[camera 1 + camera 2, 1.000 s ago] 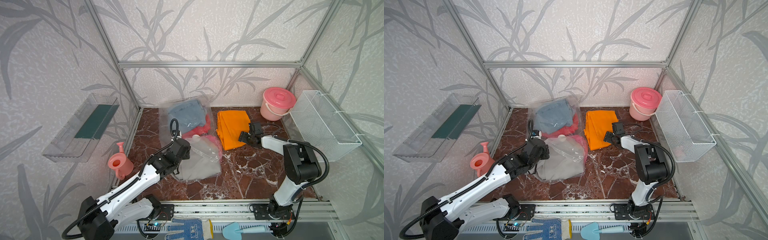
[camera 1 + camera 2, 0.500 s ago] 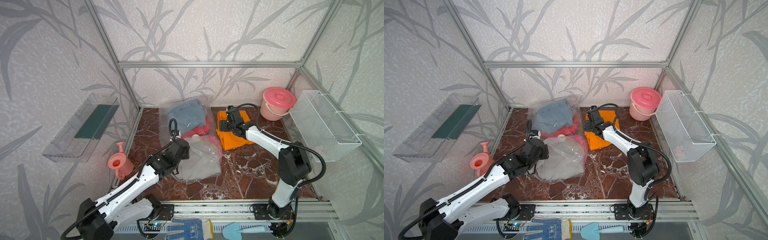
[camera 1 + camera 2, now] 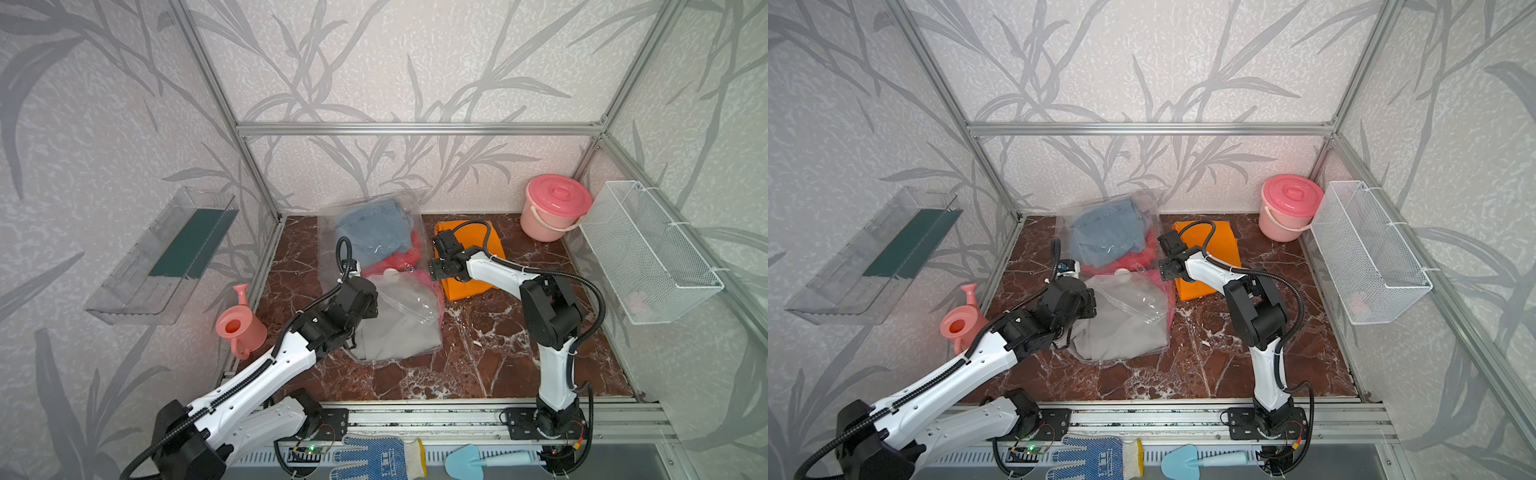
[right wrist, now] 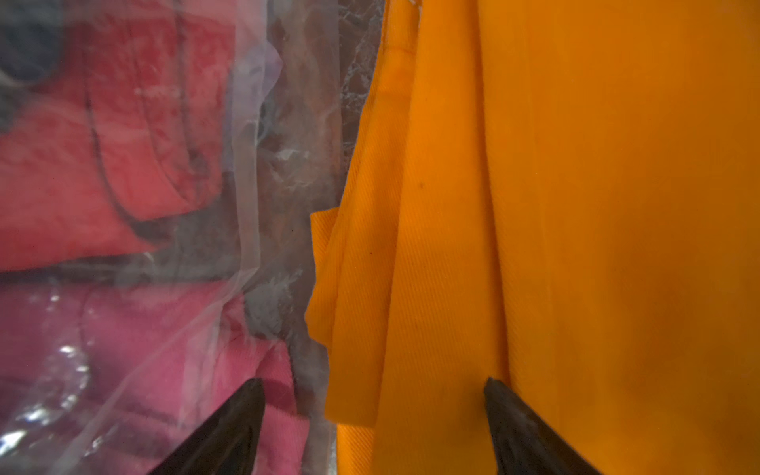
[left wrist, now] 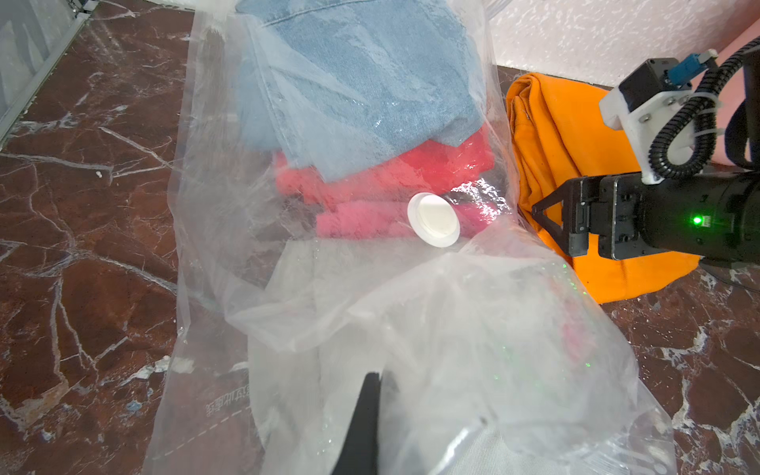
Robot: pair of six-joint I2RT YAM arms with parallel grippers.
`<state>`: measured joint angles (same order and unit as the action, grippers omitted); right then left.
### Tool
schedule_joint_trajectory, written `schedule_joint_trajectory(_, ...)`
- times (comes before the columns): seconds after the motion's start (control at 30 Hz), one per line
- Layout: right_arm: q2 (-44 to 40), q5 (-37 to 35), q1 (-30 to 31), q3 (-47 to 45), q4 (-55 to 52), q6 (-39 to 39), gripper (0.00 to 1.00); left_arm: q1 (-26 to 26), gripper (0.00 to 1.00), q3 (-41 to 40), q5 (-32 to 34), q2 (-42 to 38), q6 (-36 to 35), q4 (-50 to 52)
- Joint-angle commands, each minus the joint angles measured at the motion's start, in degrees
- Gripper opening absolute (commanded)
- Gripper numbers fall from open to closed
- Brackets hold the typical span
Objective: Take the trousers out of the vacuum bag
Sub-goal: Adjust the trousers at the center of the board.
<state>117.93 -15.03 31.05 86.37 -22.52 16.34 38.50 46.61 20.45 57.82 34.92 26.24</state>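
In both top views the vacuum bag is lying on the marble worktop near the back wall, with blue denim trousers at its far end, red trousers under them and grey trousers at its near end. Orange trousers are sitting outside the bag, just beside it. The left gripper is hovering over the bag's near end above the grey cloth. The right gripper is hanging between the bag and the orange cloth. A pink bucket, a pink watering can and a wire basket are standing around the edges.

In the left wrist view, the left jaws are pressing shut on the clear plastic of the bag; the white valve is showing beside hot pink trousers.

In the right wrist view, the right jaws are standing wide apart with nothing between them, one fingertip over the bag's edge, the other over orange cloth.
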Motion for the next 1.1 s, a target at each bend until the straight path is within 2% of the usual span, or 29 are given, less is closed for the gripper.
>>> schedule_joint_trajectory(0.0,2.8,-2.2,0.2,2.9,-1.4,-0.4,0.81,-0.7,0.00,-0.4,1.3,-1.5,-0.3,0.6)
schedule_joint_trajectory(0.07,3.8,-3.2,0.2,4.0,-2.0,-0.4,0.78,-0.7,0.00,-0.3,1.5,-1.6,-0.4,1.0)
schedule_joint_trajectory(0.2,4.5,-5.0,0.2,5.1,-1.9,-0.8,0.65,-0.9,0.00,-0.5,1.8,-2.3,-0.4,1.3)
schedule_joint_trajectory(0.43,6.2,-8.0,0.2,5.7,-3.4,-0.9,0.62,-1.1,0.00,-0.9,1.7,-2.7,-0.2,1.2)
schedule_joint_trajectory(0.53,6.7,-9.6,0.2,5.7,-3.5,-0.6,0.50,-1.1,0.00,-0.8,1.7,-2.8,-0.4,1.3)
schedule_joint_trajectory(0.67,5.5,-10.5,0.2,6.2,-3.1,-1.0,0.27,-1.3,0.00,-0.7,1.7,-3.0,-0.6,1.4)
schedule_joint_trajectory(0.8,2.9,-10.7,0.2,8.8,-3.2,-3.9,0.14,-1.3,0.00,-0.7,1.6,-3.0,-0.6,1.4)
schedule_joint_trajectory(1.07,-2.6,-12.1,0.3,14.8,-7.6,-11.6,0.07,-1.4,0.00,-1.0,1.2,-3.2,-0.1,1.0)
